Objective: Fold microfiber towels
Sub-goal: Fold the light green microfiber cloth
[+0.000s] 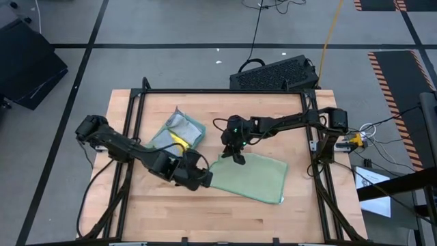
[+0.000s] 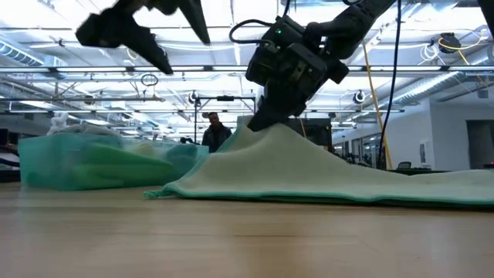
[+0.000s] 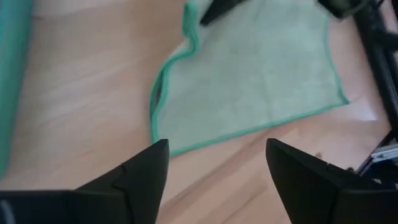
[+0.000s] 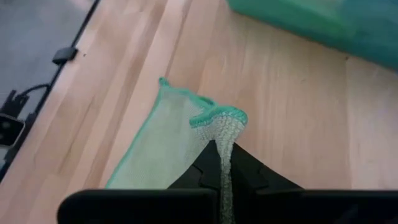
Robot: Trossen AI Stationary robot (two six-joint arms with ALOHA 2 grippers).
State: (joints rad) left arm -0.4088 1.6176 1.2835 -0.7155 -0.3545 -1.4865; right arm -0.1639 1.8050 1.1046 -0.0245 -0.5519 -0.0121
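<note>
**Wooden table, two arms, one sage towel pinched at a corner**

Wood planks form the table (image 1: 164,219), framed by black rails, with grey floor around it. A pale sage towel (image 1: 256,179) with a green edge lies mostly flat at the table's middle. The right gripper (image 1: 238,156) is clamped tight on the towel's far corner, lifting it into a small peak while the rest stays on the wood. The left gripper (image 1: 205,176) hangs above the towel's left edge with its fingers (image 3: 142,175) spread wide, holding nothing. Behind the left arm sits a see-through teal bin of grey, yellow and green towels. A person (image 2: 214,133) stands far off in the room.
</note>
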